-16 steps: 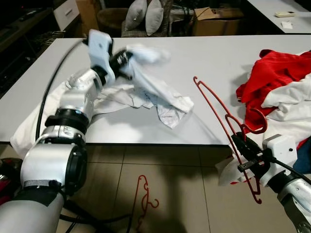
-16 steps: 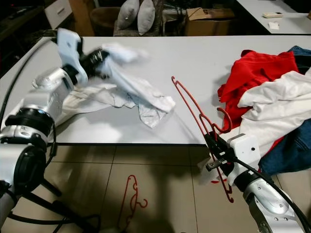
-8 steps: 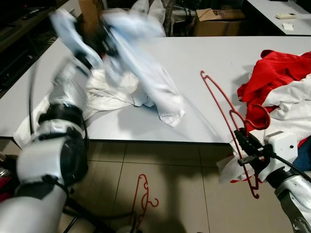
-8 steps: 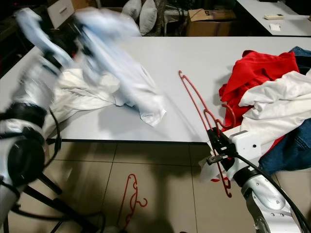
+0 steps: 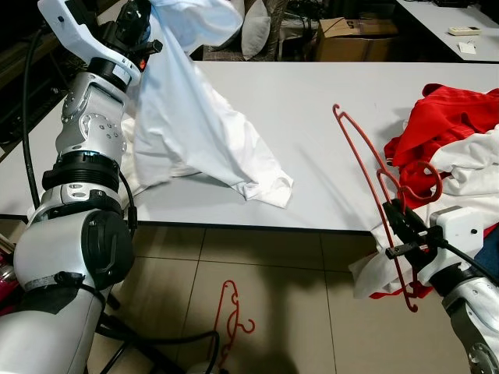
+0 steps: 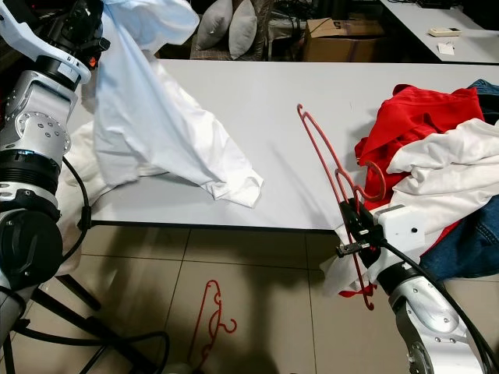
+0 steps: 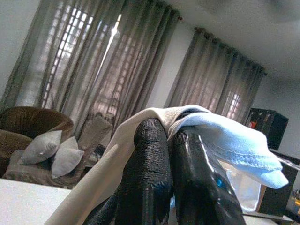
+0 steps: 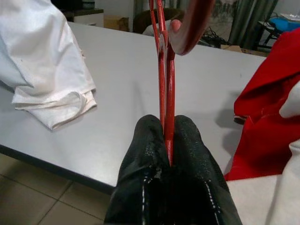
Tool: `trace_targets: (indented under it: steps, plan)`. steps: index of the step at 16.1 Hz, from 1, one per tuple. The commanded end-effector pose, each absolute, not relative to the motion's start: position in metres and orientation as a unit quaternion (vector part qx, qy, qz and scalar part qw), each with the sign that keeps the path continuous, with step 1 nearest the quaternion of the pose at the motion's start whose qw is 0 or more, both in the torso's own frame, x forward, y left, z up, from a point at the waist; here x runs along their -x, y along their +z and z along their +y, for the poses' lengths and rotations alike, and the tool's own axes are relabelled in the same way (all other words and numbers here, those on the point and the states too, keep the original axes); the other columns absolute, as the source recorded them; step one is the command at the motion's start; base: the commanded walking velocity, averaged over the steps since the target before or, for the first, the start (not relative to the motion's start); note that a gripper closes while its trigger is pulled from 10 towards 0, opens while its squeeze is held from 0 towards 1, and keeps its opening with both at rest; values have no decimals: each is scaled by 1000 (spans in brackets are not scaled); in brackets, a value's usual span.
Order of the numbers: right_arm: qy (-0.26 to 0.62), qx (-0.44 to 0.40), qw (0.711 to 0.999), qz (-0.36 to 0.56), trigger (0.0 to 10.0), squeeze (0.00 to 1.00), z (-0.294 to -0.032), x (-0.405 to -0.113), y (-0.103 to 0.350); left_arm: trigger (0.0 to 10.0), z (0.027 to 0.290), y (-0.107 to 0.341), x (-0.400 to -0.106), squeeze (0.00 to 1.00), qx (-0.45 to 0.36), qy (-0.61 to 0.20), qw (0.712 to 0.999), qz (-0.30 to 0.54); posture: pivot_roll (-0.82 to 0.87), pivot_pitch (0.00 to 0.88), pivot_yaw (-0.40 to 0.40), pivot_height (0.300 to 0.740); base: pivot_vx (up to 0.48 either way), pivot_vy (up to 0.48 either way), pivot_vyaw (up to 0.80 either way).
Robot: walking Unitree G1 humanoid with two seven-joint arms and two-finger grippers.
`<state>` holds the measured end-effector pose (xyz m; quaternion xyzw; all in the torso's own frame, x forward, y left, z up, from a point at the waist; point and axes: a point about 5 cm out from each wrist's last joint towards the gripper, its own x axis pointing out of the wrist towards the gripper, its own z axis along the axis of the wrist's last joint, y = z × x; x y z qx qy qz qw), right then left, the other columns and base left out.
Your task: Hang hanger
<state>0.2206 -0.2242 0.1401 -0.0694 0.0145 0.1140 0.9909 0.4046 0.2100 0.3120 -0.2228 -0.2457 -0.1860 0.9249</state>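
— Two grips hold: your left gripper (image 5: 139,17) pinches the white shirt (image 5: 195,125) high above the table (image 5: 312,101); your right gripper (image 6: 355,226) is clamped on the red hanger (image 6: 331,179) at the table's edge.

— Next?

— Probably bring the hanger toward the shirt's collar.

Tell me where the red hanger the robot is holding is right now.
The red hanger is on the robot's right, pinched in the right gripper at the table edge, beside the red garment.
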Motion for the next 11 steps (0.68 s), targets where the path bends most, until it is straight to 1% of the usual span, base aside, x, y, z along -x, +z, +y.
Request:
trace_targets:
  steps: [1,2,4,5,6,7,8,9,10,11]
  plan:
    - [111,70,991,5,10000,0,-224,-220,142,0,208,333,-403,0,225,-194,914,-275,14,0,61,740,0,0,0]
    - [108,69,992,5,10000,0,-224,-220,142,0,204,332,-404,0,212,-199,918,-269,11,0,67,740,0,0,0]
    - [104,67,992,3,10000,0,-223,-219,142,0,179,314,-409,0,147,-225,937,-221,4,0,73,740,0,0,0]
    - [103,67,992,3,10000,0,-223,-218,141,0,171,306,-411,0,121,-233,943,-204,1,0,74,740,0,0,0]
    - [100,66,993,3,10000,0,-223,-217,141,0,148,282,-412,0,65,-258,951,-158,-4,0,75,740,0,0,0]
    - [99,65,993,3,10000,0,-223,-217,141,0,131,262,-412,0,26,-279,953,-118,-9,0,77,740,0,0,0]
    - [98,65,993,3,10000,0,-222,-216,141,4549,106,231,-408,0,-37,-313,947,-57,-16,0,79,740,0,0,0]
    - [97,66,993,3,10000,0,-222,-214,141,10000,85,204,-400,0,-89,-363,928,-6,-22,0,81,740,0,0,0]
    - [94,67,993,4,10000,0,-224,-212,143,10000,71,180,-390,1000,-110,-419,900,41,-32,0,86,740,0,0,0]
    - [93,68,993,5,10000,0,-225,-211,143,10000,68,173,-387,1000,-110,-435,892,56,-32,0,86,740,0,0,0]
